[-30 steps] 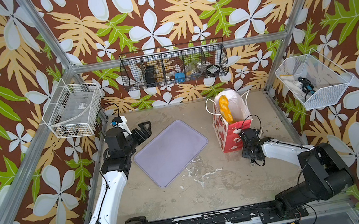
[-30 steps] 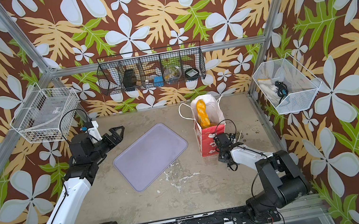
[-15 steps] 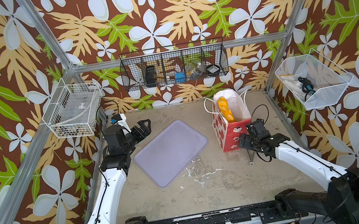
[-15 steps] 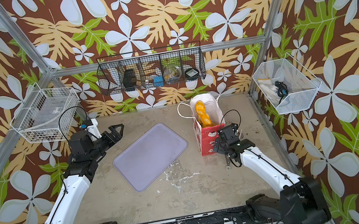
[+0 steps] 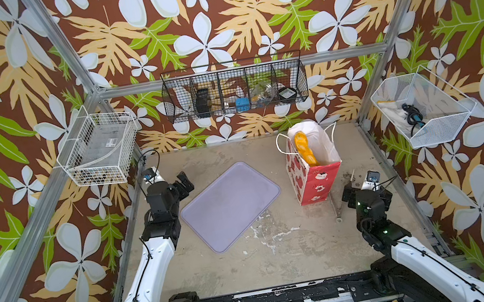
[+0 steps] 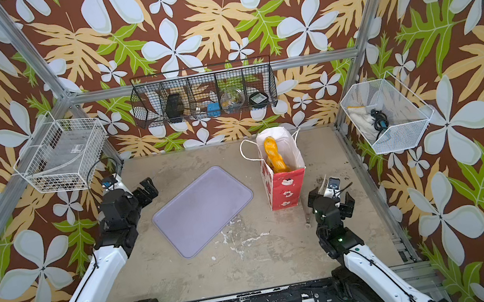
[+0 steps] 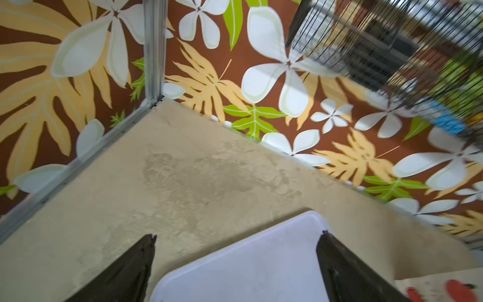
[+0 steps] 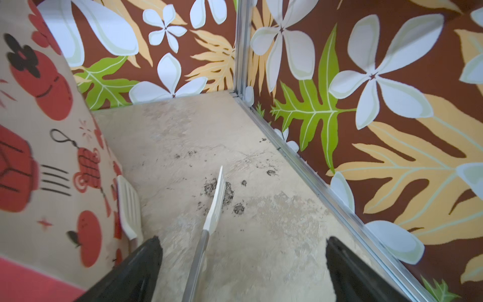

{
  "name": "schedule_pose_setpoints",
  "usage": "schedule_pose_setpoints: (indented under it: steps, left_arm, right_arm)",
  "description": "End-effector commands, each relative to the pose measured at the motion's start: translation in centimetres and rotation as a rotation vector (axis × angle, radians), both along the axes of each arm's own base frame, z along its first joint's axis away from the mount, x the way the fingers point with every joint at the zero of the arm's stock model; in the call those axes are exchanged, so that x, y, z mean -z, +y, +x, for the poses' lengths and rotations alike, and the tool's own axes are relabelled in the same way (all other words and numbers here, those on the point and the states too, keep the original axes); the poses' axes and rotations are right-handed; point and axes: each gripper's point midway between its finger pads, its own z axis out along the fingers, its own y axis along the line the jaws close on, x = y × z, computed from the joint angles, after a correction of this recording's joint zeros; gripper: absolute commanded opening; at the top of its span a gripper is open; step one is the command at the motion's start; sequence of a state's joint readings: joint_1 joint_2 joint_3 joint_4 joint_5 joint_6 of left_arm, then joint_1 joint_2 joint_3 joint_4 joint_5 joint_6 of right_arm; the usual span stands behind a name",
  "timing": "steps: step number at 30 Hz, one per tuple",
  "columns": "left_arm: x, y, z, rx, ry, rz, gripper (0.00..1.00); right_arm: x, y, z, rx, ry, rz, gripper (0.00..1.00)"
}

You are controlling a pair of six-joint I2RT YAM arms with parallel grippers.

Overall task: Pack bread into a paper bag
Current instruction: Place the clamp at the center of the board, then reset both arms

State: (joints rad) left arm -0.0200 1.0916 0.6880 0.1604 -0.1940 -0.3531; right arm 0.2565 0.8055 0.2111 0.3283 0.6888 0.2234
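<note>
Desk point(image 5: 285, 251): stained beige, carries everything. Lavender tray point(image 5: 230, 206): flat, apart from the paper bag, on its left-arm side. Paper bag point(image 5: 315, 184): upright, mouth open, near the back wall. Left end effector point(image 7: 238, 235): released, empty, over the tray edge away from the bag. Right end effector point(image 8: 241, 243): released, jaws wide, low beside the bag. Tongs point(image 8: 213, 206): just beside the bag, handle between the right jaws, ungripped. Bread point(image 5: 304, 149): one orange braid standing inside the bag, its top visible.
</note>
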Motion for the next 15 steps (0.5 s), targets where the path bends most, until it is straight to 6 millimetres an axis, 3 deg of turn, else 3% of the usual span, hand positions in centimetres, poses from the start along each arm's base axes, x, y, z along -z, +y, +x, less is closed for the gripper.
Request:
schedule_pose_setpoints:
  steps: [1, 3, 8, 13, 15]
  left_arm:
    - [-1.6, 2.3, -0.3, -0.108, -0.164, 0.132, 1.00]
    - [-0.2, 1.9, -0.3, -0.091, -0.183, 0.121, 1.00]
    - [1.9, 0.8, -0.2, -0.011, -0.215, 0.171, 1.00]
    - [4.8, -0.4, -0.1, 0.094, -0.183, 0.312, 1.00]
    - [4.1, -1.7, 0.2, 0.162, -0.223, 0.305, 1.00]
  right_arm:
    - [-2.4, 0.1, 1.3, -0.004, -0.198, -0.044, 1.00]
    - [-1.0, 0.3, 1.7, -0.025, -0.198, -0.064, 1.00]
    - [-0.6, 1.5, 4.2, -0.123, -0.205, -0.117, 1.00]
    - [0.3, 1.9, 5.0, -0.190, -0.213, -0.093, 1.00]
    - [1.0, 2.2, 5.0, -0.256, -0.209, -0.059, 1.00]
